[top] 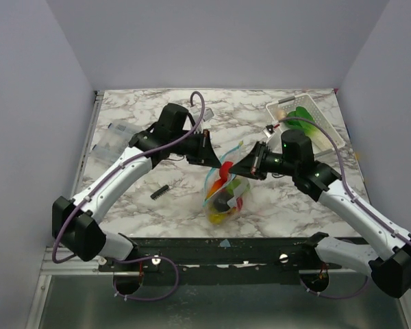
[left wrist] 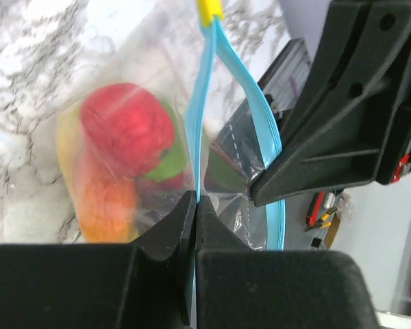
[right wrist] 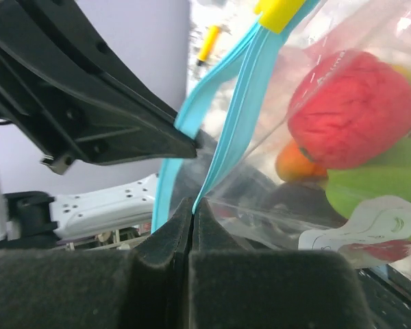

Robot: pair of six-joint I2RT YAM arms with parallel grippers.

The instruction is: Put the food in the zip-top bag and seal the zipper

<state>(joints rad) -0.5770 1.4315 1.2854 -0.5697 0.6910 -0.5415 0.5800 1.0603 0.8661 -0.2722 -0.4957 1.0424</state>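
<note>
The clear zip-top bag point(top: 227, 195) hangs between my two grippers above the table's middle, its bottom resting near the front edge. Inside it lies the food point(top: 220, 215): a red piece point(left wrist: 127, 127), an orange one point(left wrist: 106, 202) and a green one point(left wrist: 168, 161). The teal zipper point(left wrist: 204, 103) carries a yellow slider point(left wrist: 209, 10) at its far end. My left gripper point(left wrist: 196, 195) is shut on the zipper strip. The right gripper point(right wrist: 193, 201) is shut on the opposite strip point(right wrist: 243, 103), close beside the left one. The mouth gapes a little between its two teal lips.
A white perforated basket point(top: 308, 120) with a green item stands at the back right. A clear packet point(top: 113, 137) lies at the left edge. A small black bar point(top: 159, 192) lies on the marble left of the bag.
</note>
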